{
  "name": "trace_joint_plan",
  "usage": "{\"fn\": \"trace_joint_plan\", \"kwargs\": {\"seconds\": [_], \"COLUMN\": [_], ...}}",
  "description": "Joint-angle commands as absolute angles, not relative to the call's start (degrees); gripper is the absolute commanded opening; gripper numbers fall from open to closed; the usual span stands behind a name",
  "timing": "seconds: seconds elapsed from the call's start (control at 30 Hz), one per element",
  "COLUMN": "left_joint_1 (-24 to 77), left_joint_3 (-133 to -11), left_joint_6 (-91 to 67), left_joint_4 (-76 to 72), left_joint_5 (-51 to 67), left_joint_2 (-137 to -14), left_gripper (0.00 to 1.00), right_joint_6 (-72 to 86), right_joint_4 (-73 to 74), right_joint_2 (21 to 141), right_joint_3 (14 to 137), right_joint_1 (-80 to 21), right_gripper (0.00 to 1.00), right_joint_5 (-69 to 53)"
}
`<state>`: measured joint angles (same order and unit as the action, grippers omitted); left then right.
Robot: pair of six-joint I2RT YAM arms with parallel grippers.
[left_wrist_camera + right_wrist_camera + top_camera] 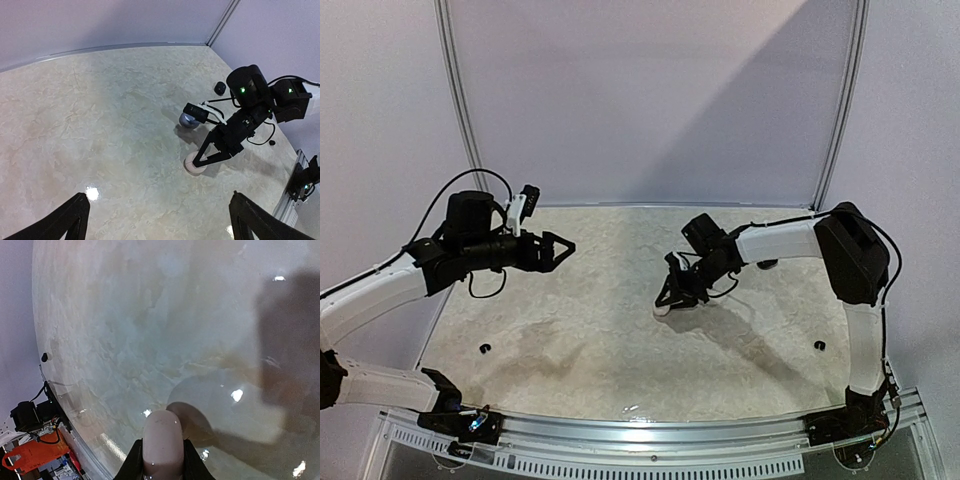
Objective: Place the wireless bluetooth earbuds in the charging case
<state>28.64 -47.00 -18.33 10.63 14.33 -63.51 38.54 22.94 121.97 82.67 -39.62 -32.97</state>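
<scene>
Your right gripper [670, 298] had its two fingers pinched on the smooth white pebble-shaped charging case [162, 437], pressing it low against the pale marble-patterned tabletop [570, 340] a little right of centre. From the right wrist view the case sat squarely between the fingers, rounded end pointing away. It looked closed, though the seam was not clear enough to be sure. Your left gripper [564, 250] hung well above the left half of the table with its fingers [70, 220] spread as wide as they go and nothing between them. So you had the case steadied on one side, free hand empty on the other. No earbud could be made out for certain in any view. The left wrist camera showed a silvery-grey rounded object [187, 120] just beside the right wrist and a small black object [219, 88] farther back near the table's far edge, but neither was sharp enough to name. The case lay well apart from the left gripper, across the table towards the right. The next move called for letting go of the case with the right gripper, then reaching for the silvery-grey object.
</scene>
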Motion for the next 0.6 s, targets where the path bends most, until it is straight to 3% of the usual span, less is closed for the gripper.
{"fn": "trace_joint_plan", "kwargs": {"seconds": [0.0,0.27,0.37,0.47,0.57], "left_joint_1": [27.4,26.8,26.6,26.4,26.3], "left_joint_3": [-48.5,-49.4,-49.8,-49.9,-49.6], "left_joint_6": [-17.5,-17.4,-17.3,-17.2,-16.2], "left_joint_4": [10.5,9.7,8.8,7.2,5.2], "left_joint_5": [14.0,14.2,14.2,14.2,14.0], "left_joint_2": [-64.8,-66.6,-67.4,-67.9,-67.7], "left_gripper": [0.99,0.99,0.99,0.99,0.99], "right_joint_6": [38.2,33.8,30.6,27.8,24.6], "right_joint_4": [25.8,38.8,45.7,54.1,64.6], "right_joint_2": [125.1,126.2,126.1,125.9,125.8], "right_joint_3": [84.6,90.1,94.5,101.2,109.3], "right_joint_1": [-38.7,-37.1,-37.1,-37.0,-37.0], "right_gripper": [0.16,0.67,0.78,0.98,0.99], "right_joint_5": [-35.3,-28.7,-24.2,-19.5,-10.2]}}
